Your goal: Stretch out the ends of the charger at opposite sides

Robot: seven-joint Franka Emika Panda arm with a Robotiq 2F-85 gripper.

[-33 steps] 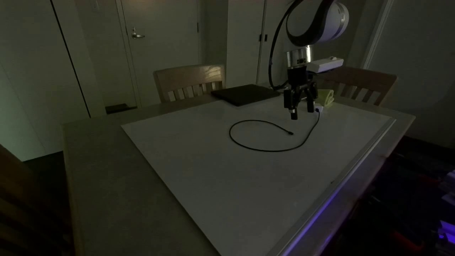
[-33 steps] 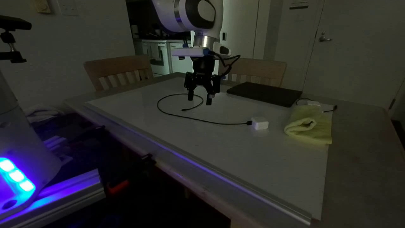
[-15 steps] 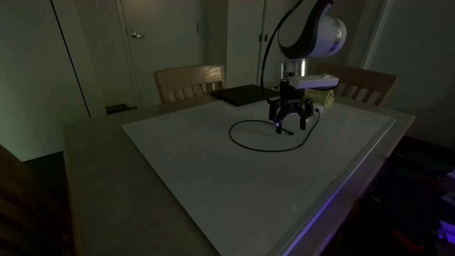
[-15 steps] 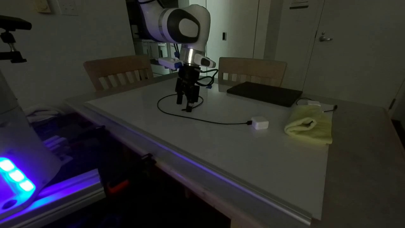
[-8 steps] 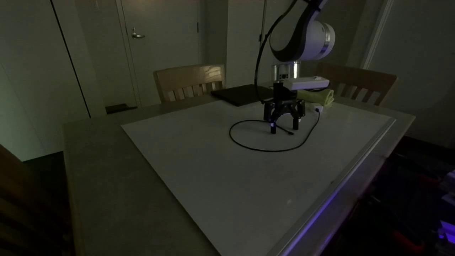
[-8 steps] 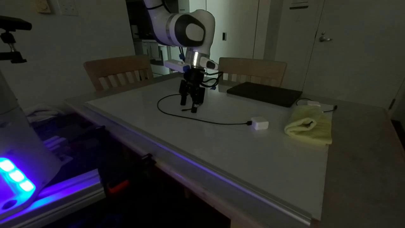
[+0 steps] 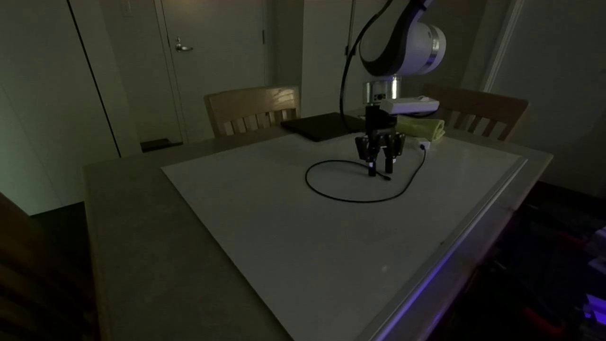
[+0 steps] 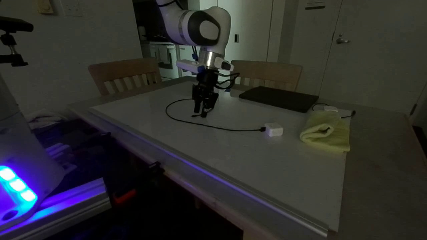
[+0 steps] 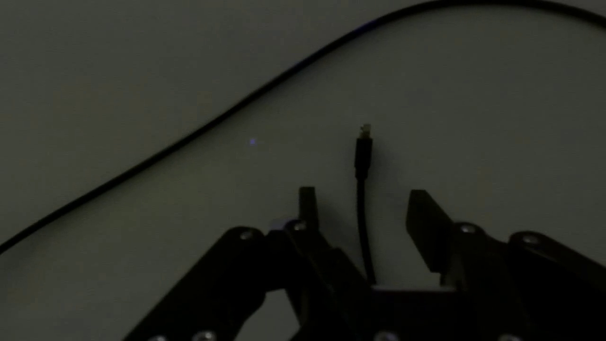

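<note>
Where fingers point(image 9: 426, 232) stand apart, charger cable point(image 9: 361, 203) between, tip point(image 9: 363, 154) beyond

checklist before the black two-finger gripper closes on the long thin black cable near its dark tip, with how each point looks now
1. Black two-finger gripper open: ok, its fingers stand apart.
2. Long thin black cable between them: ok, in the wrist view a length behind its slim dark connector tip runs there.
3. Fingers low enough to pinch it: cannot tell, contact with the flat pale board is unclear.
4. Small white plug block joined to the cable's other end: ok.
5. Folded yellow-green cloth clear of the cable: ok, they lie apart.
6. Cable stretched straight: not ok, it bends round in an open loop.
</note>
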